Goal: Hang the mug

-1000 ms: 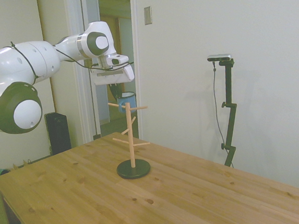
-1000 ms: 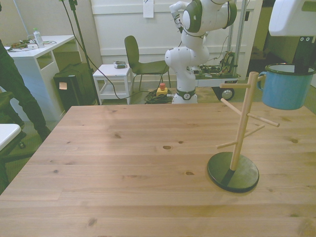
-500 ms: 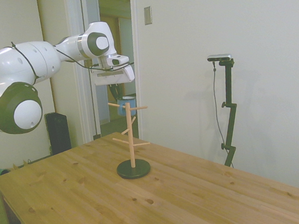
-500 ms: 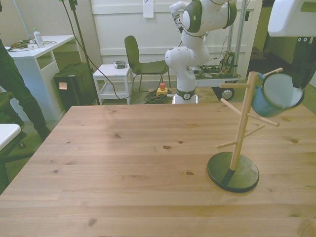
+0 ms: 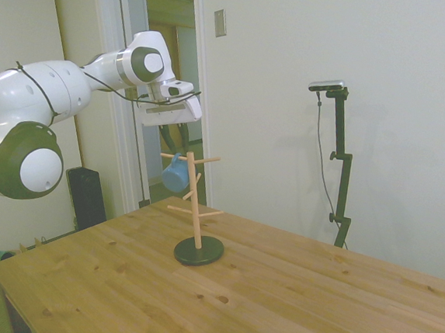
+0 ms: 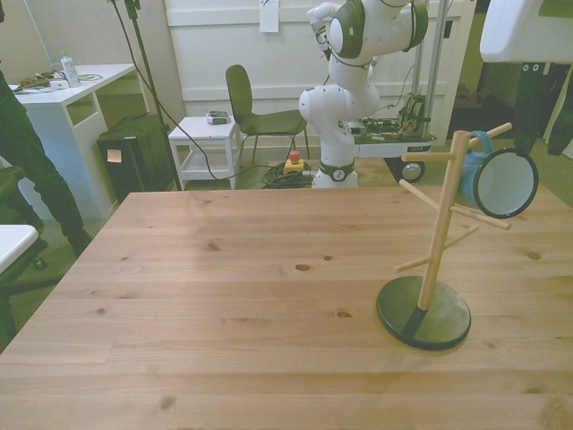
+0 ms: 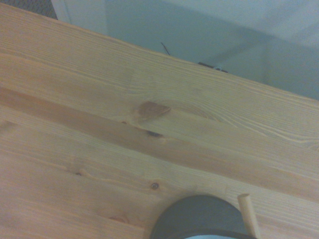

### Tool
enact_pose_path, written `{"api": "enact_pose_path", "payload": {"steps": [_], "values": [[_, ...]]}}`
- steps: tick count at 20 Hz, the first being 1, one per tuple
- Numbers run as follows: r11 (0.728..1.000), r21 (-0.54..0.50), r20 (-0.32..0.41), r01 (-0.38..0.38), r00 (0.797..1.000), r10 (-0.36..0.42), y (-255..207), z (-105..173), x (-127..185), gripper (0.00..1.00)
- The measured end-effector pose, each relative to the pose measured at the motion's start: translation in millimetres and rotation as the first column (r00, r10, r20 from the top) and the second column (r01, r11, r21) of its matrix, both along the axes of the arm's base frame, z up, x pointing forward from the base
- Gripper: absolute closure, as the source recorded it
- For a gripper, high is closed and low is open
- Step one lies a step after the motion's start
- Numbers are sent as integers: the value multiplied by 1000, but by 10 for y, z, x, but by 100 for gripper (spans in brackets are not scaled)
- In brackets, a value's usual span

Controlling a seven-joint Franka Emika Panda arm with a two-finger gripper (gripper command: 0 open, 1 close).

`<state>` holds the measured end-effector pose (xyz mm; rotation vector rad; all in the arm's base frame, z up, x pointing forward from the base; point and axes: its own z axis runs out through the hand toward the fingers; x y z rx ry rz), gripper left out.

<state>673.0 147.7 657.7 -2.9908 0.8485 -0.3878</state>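
Released since one second ago: mug (image 6: 497,179) now swings tilted on the peg stand (image 6: 436,235) top peg by its handle. End effector (image 6: 546,103) above, spread wide, holding nothing. Hanging looks done; only retreat remains.

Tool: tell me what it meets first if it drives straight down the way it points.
Probably the mug, hanging tilted on the stand's top peg right below the open tool. Depth is unclear; it could slip past to the table.
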Motion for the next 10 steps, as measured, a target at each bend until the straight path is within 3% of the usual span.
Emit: {"api": "enact_pose_path", "payload": {"steps": [5, 10], "values": [[1000, 10, 33, -12, 999, 11, 26, 255, -165, 0], [999, 14, 73, -49, 996, 48, 142, 568, -585, 0]]}}
